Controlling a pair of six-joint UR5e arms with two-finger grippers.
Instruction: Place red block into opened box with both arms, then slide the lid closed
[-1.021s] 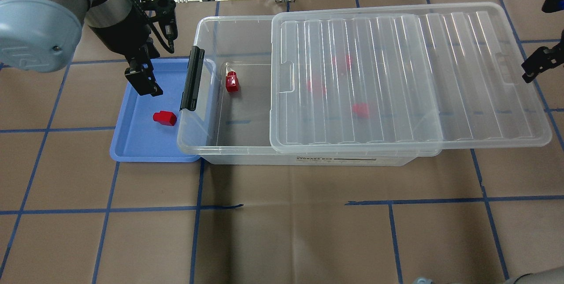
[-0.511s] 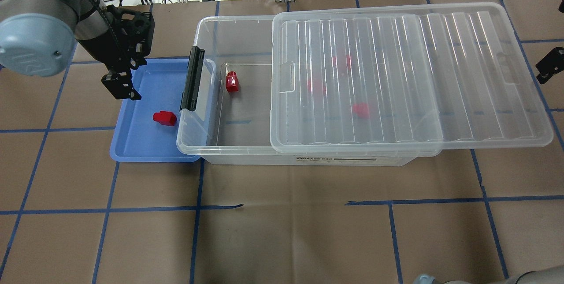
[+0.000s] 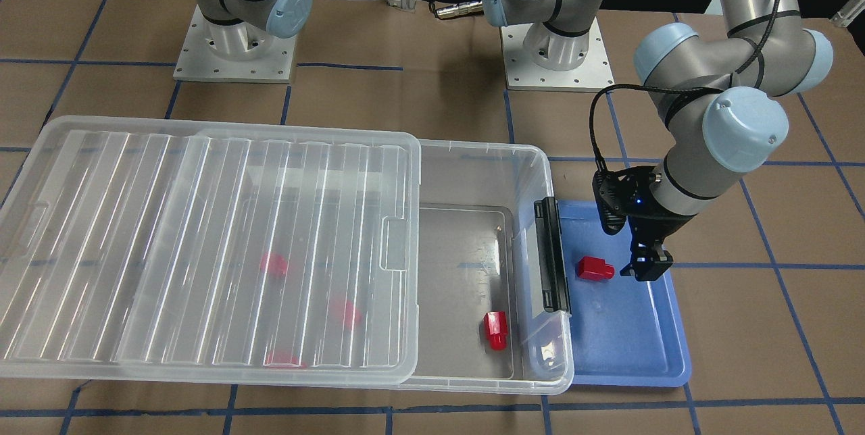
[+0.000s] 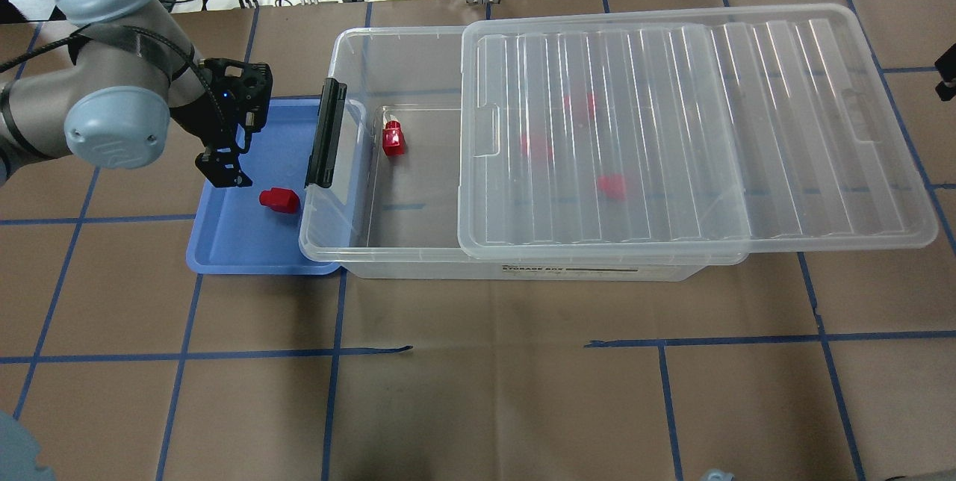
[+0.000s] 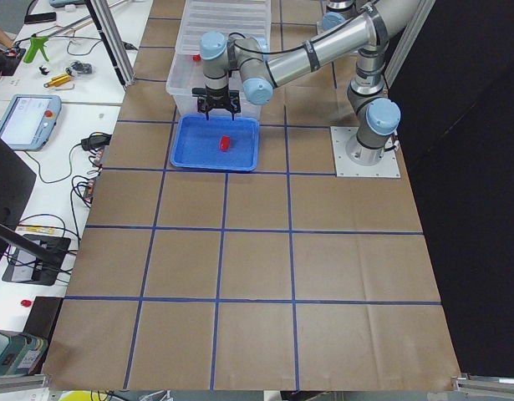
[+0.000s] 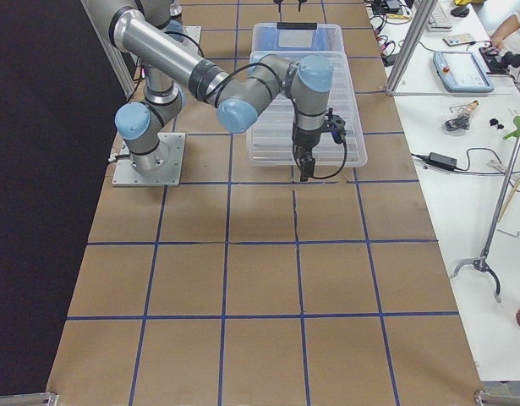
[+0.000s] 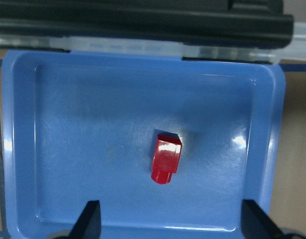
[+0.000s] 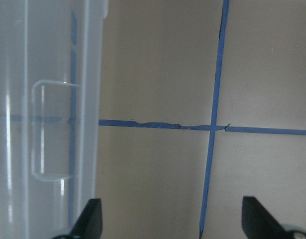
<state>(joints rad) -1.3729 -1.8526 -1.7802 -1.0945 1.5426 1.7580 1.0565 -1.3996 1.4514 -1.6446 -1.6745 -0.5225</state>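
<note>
While the lid covers most of the box and leaves open only the end by the black latch bar, the red block lies outside it, flat on the floor of the blue tray just beside this end. The left arm is clearly the nearer one. Its jaws hang over the tray, and the block lies below them and a little toward the latch bar, not yet between the fingertips. In the left wrist view the block sits about midway between the two fingertips, taken sideways. Its long axis points away from the jaws toward the box, with the narrow stub on the near side. It therefore runs across the closing line, and the jaws would meet its two long flanks. I judge that the grasp needs a short advance and then a descent. These jaws stand wide apart; they hold nothing and touch nothing. The jaws of the right arm are well apart from the block, past the far end of the lid and over the bare bench. They too are spread apart and empty.
</note>
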